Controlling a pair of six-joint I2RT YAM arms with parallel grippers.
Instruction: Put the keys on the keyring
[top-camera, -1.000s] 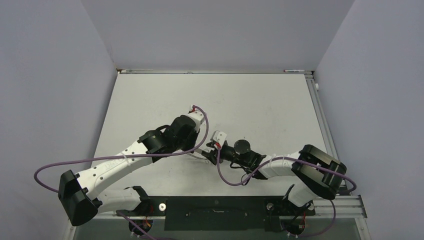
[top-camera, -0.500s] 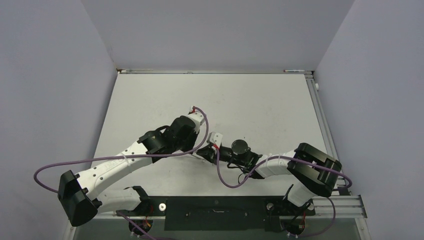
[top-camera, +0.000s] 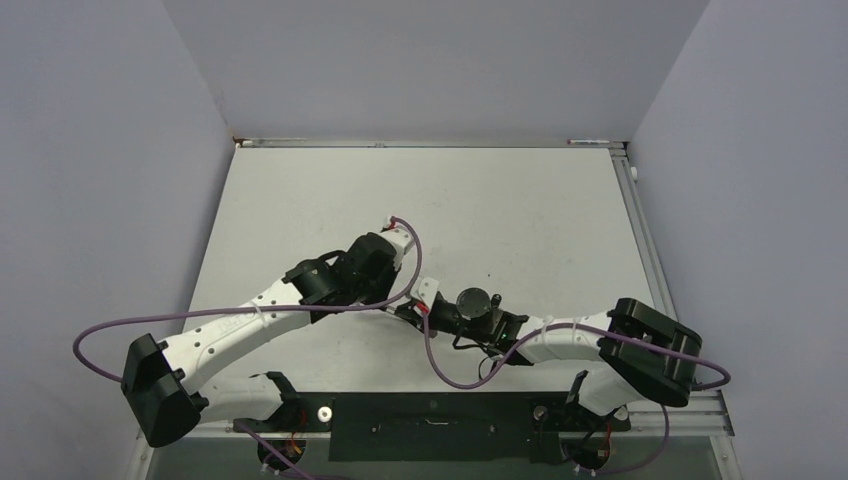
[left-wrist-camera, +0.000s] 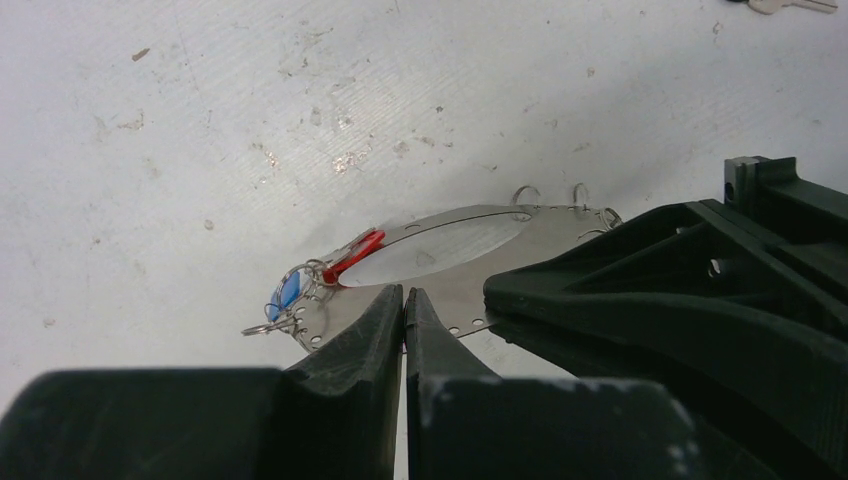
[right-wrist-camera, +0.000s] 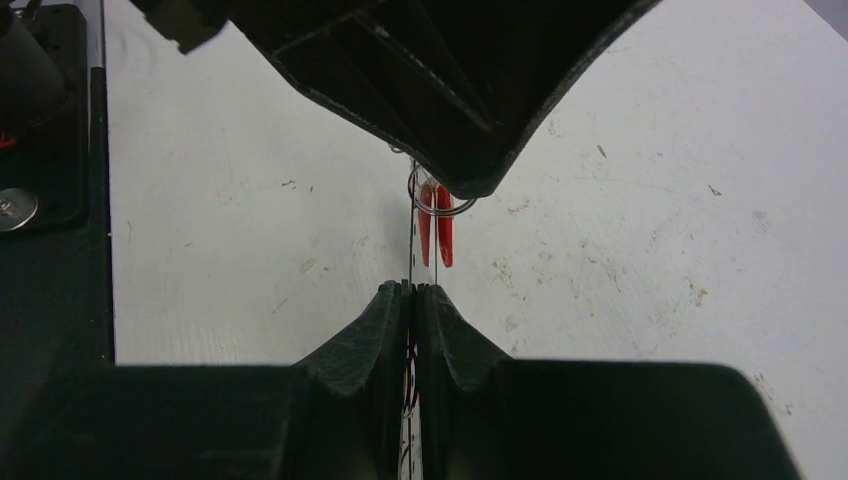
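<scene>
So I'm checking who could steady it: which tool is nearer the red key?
Left. The left tool pinches the keyring right beside the red key; the right tool grips it farther along.

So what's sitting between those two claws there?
In the right wrist view, the red key and a stretch of thin keyring lie between the right gripper and the left gripper.

Red key (left-wrist-camera: 353, 257) seemingly on keyring (left-wrist-camera: 520, 250).
</scene>
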